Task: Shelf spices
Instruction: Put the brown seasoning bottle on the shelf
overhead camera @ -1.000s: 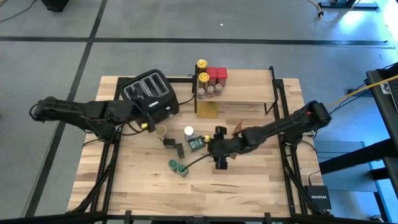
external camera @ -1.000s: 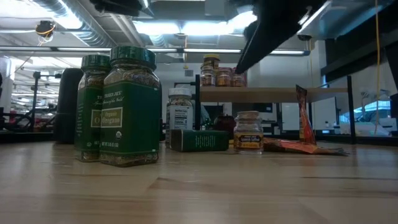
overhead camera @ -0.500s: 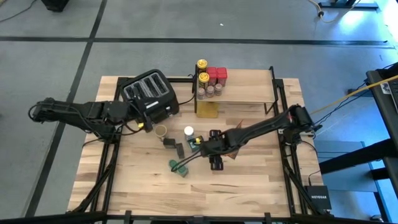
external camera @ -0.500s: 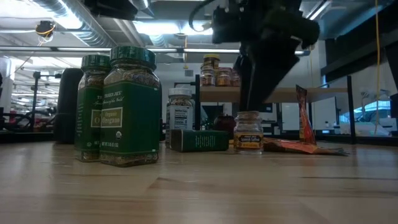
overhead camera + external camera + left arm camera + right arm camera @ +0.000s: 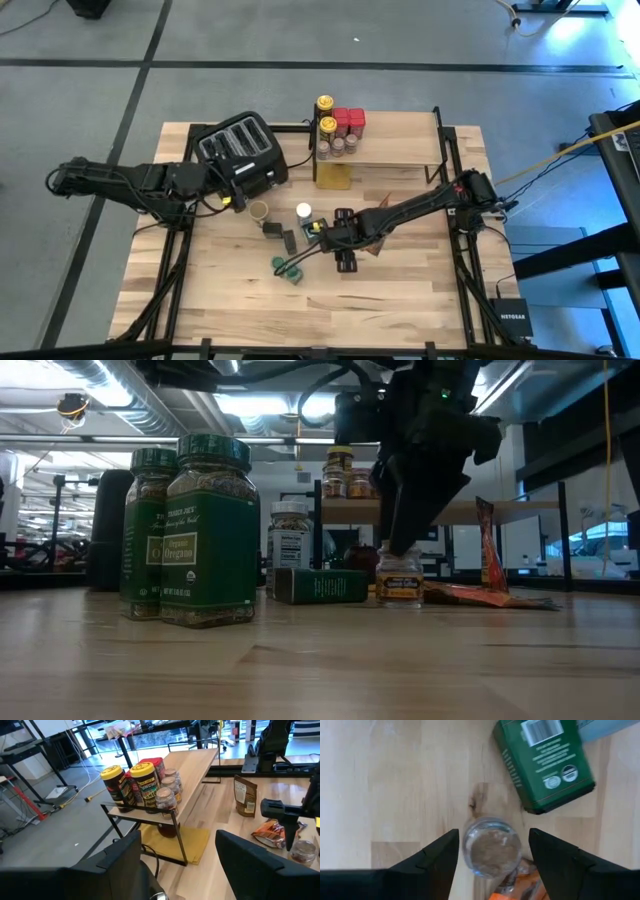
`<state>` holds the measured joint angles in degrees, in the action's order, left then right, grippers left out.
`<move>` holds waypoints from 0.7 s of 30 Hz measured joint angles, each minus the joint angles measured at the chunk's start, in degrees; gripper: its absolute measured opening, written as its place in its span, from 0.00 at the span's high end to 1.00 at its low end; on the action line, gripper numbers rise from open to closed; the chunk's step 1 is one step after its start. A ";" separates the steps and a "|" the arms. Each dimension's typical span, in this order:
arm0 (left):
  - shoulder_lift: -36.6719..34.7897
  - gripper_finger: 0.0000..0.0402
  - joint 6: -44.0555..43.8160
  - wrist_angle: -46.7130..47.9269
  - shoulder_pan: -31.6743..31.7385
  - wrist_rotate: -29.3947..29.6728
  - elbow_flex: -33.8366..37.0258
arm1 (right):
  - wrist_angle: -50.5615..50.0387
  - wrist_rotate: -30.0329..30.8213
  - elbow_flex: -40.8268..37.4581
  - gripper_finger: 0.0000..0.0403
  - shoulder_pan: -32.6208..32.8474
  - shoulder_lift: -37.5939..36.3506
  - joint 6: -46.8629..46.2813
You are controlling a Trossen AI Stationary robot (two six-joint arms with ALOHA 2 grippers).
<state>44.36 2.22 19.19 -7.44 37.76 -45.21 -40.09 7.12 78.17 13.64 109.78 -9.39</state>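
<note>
The left gripper [image 5: 179,851] waits at the table's 9 o'clock side, beside the black toaster [image 5: 240,150], its fingers wide apart with nothing between them, so it poses little risk unless it swings toward the middle; the danger sits at the centre, where the right gripper [image 5: 493,834] hangs straight over a small clear-topped spice jar [image 5: 492,845], its fingers spread to either side and not yet touching the glass; a green tin [image 5: 545,765] lies on its side just beside the jar, and an orange foil packet [image 5: 480,595] seems to touch its base, so a finger coming down off-centre could land on either and tip or shove the jar; a slanted squeeze on smooth glass might also let it slip on the way up; the two green oregano jars [image 5: 205,530] at 6 o'clock stand well clear; the shelf [image 5: 400,140] at 12 o'clock already carries yellow-lidded jars [image 5: 326,124] and red-lidded jars [image 5: 348,118] crowded at its left end, so a careless placement there could topple the row, while the right end is bare; the wooden tabletop [image 5: 400,290] is pale, flat planking on a black frame; around it lies a grey floor [image 5: 300,40] crossed by dark lines, with ceiling ducts and strip lights showing beyond.
</note>
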 joint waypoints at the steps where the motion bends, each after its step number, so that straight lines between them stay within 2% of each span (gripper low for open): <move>1: 0.00 0.38 -0.19 0.07 0.00 0.00 0.00 | 0.02 0.22 0.00 0.41 -0.31 0.00 0.54; 7: 0.00 0.38 -0.65 0.34 0.00 0.01 0.00 | 0.04 -1.25 -0.01 0.52 -0.58 0.16 0.82; 11: 0.00 0.38 -0.75 0.34 0.00 0.02 0.00 | 0.13 -1.48 0.28 0.55 -0.58 1.22 0.88; 15: 0.00 0.38 -0.77 0.33 0.00 0.00 0.00 | 0.19 -1.39 0.28 0.54 -0.58 2.20 0.88; 21: 0.00 0.38 -0.97 0.36 -0.02 0.00 -0.04 | -2.20 -2.78 -0.31 0.44 -0.54 3.02 0.13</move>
<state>44.36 1.26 19.55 -7.46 37.76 -45.25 -42.29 4.34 77.87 13.10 112.79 -9.26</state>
